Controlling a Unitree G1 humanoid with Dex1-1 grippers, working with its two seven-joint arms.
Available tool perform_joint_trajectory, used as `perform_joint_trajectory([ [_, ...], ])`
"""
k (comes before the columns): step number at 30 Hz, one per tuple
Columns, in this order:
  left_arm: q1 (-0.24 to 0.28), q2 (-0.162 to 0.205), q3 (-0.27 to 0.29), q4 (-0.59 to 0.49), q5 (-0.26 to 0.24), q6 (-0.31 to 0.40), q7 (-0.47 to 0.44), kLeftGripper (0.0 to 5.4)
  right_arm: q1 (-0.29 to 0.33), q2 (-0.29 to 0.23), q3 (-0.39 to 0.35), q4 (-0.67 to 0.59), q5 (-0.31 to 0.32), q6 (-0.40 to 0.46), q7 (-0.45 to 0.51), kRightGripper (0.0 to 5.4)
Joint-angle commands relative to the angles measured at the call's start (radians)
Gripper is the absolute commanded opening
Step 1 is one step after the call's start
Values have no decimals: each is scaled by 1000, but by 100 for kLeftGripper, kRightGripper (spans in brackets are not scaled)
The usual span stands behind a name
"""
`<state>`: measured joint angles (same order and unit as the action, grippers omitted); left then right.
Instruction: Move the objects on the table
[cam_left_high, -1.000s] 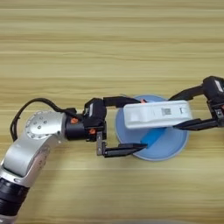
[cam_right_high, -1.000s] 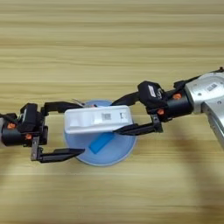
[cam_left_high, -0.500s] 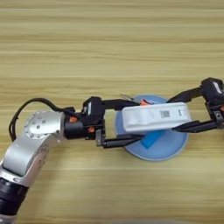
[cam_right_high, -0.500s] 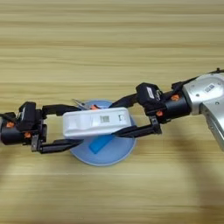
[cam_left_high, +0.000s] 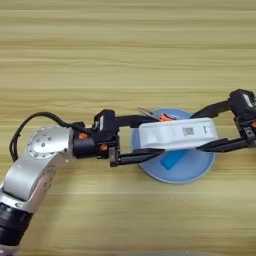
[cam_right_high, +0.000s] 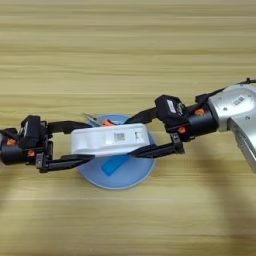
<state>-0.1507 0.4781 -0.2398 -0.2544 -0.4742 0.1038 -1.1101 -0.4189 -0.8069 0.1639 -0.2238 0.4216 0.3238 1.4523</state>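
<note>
Both claws meet over the plate (cam_left_high: 180, 170), which sits on the counter (cam_left_high: 125, 50) near its middle; between them the white device (cam_left_high: 177, 135) lies lengthwise across the plate, label (cam_left_high: 188, 131) up.

The left claw (cam_left_high: 137, 139) reaches in from the left, fingers spread, one along the device's far edge and one along its near edge, so its left end sits between them; the right claw (cam_right_high: 142, 132) does the same from the right, fingers likewise spread around the other end. I judge this a two-ended hold: the device is long and flat, and bracketing both ends would keep it level and stop it pivoting. Whether the fingers press the edges or only flank them I cannot tell, nor whether the device rests on the plate or hangs just above it.

The pliers (cam_left_high: 157, 116) lie on the plate's far rim, mostly hidden behind the device; only the metal tip and a bit of orange handle show; neither claw touches them. A small blue patch (cam_left_high: 173, 160) shows on the plate under the device's near edge; what it is I cannot say.
</note>
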Motion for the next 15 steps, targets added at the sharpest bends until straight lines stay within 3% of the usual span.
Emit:
perform_joint_trajectory([
  [1, -8, -10, -21, -4, 12, -6, -13, 285, -44, 3, -19, -7, 18, 17, -20, 291],
  [15, -16, -15, -21, 9, 20, -12, -10, 285, -42, 16, -25, -16, 31, 35, -29, 291],
])
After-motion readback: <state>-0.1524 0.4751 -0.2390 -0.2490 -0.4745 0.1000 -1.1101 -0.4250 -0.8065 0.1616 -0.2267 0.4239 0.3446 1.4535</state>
